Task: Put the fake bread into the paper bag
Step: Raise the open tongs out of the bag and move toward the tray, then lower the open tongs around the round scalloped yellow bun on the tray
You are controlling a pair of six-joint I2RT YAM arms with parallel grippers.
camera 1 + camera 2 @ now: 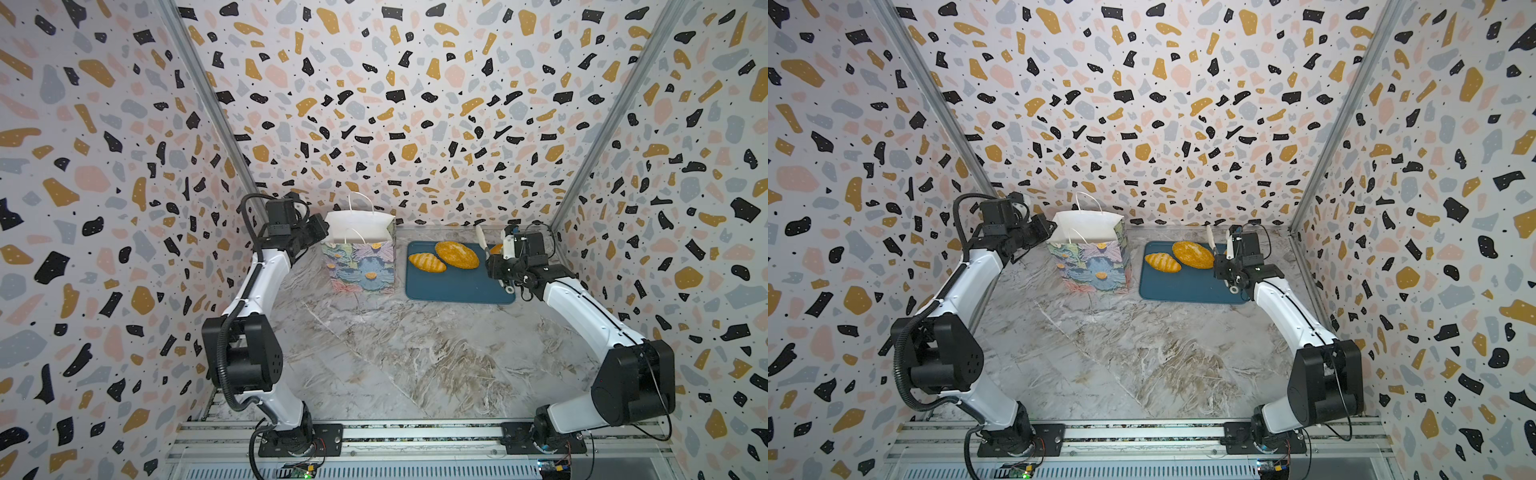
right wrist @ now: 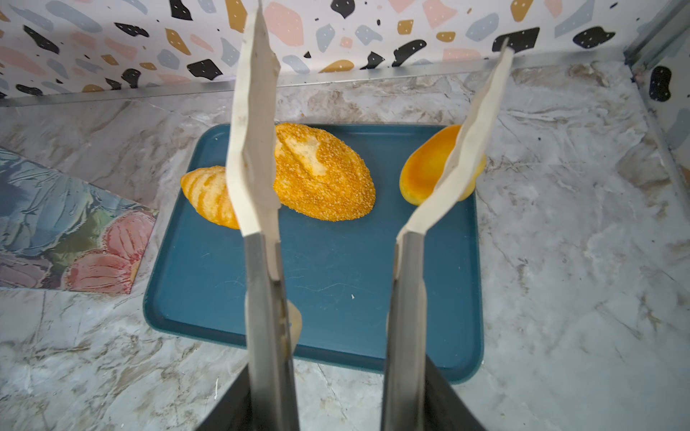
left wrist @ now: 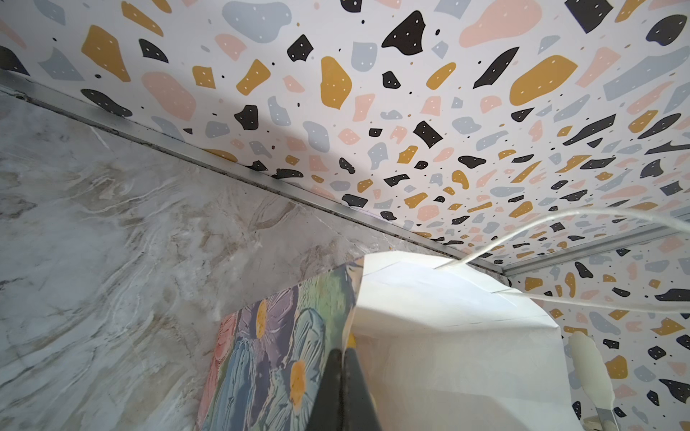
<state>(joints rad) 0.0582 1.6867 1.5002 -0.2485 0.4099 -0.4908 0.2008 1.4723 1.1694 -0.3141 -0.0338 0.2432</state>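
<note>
In both top views we note the paper bag [image 1: 360,253] upright beside the tray [image 1: 453,286], the left gripper [image 3: 341,377] in its wrist view pinched on the bag's rim, and in the right wrist view the right gripper [image 2: 377,123], jaws apart and empty, hanging above three breads: striped roll [image 2: 205,196], speckled loaf [image 2: 325,175], smooth bun [image 2: 429,168].

Marble tabletop [image 1: 399,353] carries paper bag [image 1: 361,266] beside teal tray [image 1: 453,286].

Golden-orange bread [image 2: 324,173] on dark-teal tray [image 2: 336,268]; pastel-flowered, white-lined paper bag [image 1: 360,266]; grey marble table [image 1: 395,353].
</note>
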